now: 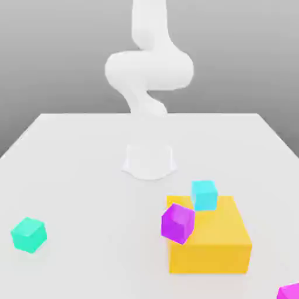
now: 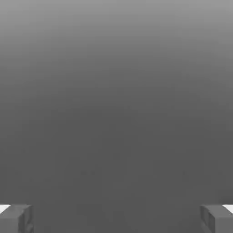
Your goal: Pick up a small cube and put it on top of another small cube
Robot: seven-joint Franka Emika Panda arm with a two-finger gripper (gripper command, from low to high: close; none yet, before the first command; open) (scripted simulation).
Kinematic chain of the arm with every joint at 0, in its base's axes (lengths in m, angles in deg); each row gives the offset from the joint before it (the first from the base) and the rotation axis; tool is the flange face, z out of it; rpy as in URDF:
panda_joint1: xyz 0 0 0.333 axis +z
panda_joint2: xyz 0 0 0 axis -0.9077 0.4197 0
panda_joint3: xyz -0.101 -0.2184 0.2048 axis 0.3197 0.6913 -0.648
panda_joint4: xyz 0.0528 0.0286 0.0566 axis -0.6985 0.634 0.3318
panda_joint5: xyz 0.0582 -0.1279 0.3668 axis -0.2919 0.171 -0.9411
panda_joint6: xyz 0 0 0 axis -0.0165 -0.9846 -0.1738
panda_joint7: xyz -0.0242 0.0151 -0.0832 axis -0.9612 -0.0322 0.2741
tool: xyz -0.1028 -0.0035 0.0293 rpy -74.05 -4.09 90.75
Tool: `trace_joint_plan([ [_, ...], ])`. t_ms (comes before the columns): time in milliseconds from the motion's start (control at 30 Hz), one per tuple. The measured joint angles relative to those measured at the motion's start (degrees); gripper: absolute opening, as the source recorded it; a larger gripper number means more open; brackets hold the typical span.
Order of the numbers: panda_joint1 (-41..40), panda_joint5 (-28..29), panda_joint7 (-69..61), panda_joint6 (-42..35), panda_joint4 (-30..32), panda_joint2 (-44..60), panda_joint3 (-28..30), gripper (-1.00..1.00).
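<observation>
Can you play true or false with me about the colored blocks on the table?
1. The yellow block is the biggest block. True.
2. The violet-purple cube sits far away from the yellow block. False: it is right against it.
3. The gripper is open and holds nothing. True.
4. The teal cube sits on top of the yellow block. False: it sits alone on the table.
5. A magenta-pink cube peeks in at the corner. True.

A smooth, rounded, plain white arm (image 1: pixel 149 70) on a white round base (image 1: pixel 149 160), with grey, blocky fingertips (image 2: pixel 16 218).
</observation>
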Motion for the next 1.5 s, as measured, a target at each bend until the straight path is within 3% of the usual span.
trace_joint_plan([
  [367,11.2,-3.4,-26.5,4.2,-4.3,23.2,2.7,0.00],
  [700,17.6,-5.1,-49.2,8.1,-8.2,44.0,0.5,0.00],
  [1067,20.6,2.1,-68.0,12.6,-12.3,66.4,-4.2,0.00],
  [1200,21.3,3.6,-68.9,18.0,-14.1,74.7,-3.9,0.00],
  [1233,21.4,3.7,-68.9,19.0,-14.4,76.0,-3.8,-1.00],
  [1500,21.4,3.6,-69.0,17.7,-14.0,74.5,-4.0,-1.00],
])
